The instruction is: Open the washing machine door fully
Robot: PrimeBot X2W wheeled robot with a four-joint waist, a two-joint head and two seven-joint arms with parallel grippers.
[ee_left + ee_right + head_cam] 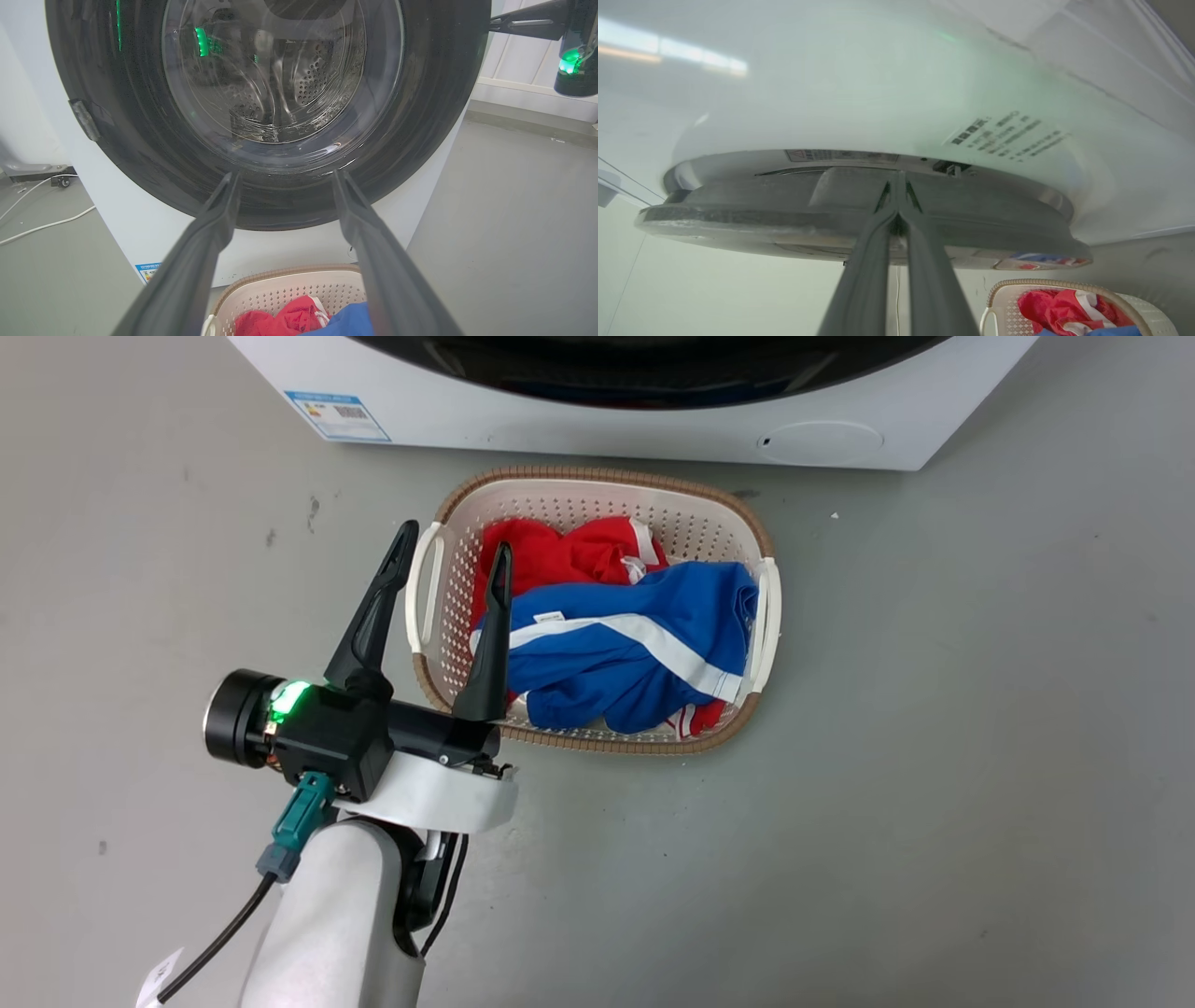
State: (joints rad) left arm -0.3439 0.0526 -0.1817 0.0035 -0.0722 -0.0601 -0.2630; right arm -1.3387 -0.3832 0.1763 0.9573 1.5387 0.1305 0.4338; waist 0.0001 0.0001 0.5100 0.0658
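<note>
The washing machine (560,425) is a white box along the top of the head view, with the black lower rim of the washing machine door (653,383) showing. In the left wrist view the door (140,149) faces me, its glass bowl (280,79) showing the steel drum behind. My left gripper (456,539) is open and empty, hanging short of the door (285,173) above the basket. My right gripper (896,186) is shut, its tips tucked into a recess at the door's edge (738,219), which is seen edge-on. It also reaches the door's right rim (495,22).
A white laundry basket (597,476) with red and blue clothes stands on the grey floor right below the door (289,280). A blue label (338,415) and a round filter cap (820,441) mark the machine's base. White cables (42,226) lie left of the machine.
</note>
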